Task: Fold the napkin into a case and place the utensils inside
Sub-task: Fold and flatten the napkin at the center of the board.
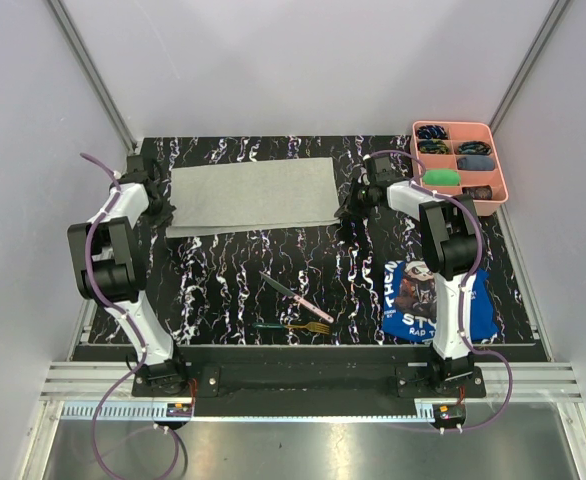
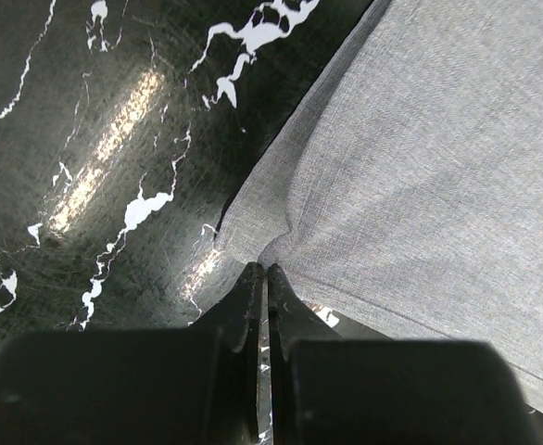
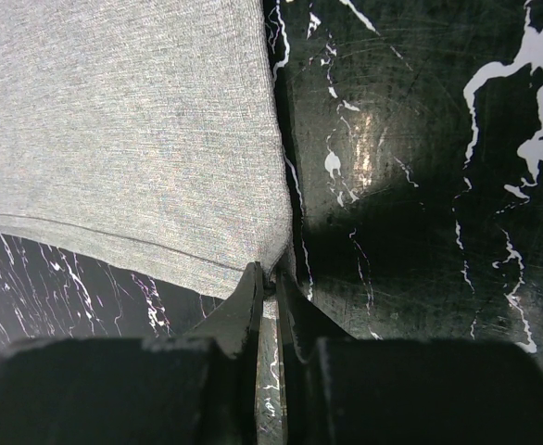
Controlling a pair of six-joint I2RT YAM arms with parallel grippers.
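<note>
Closest to the bases there's a blue cloth (image 1: 473,312) with white lettering, but the right arm (image 1: 451,262) covers too much to read it. The green fork (image 1: 295,326) and pink knife (image 1: 298,298) lie close together. Further back, the left gripper (image 2: 262,271) and right gripper (image 3: 270,272) each pinch a near corner of the flat grey napkin (image 1: 253,193). The pink tray (image 1: 501,190) sits far right.
</note>
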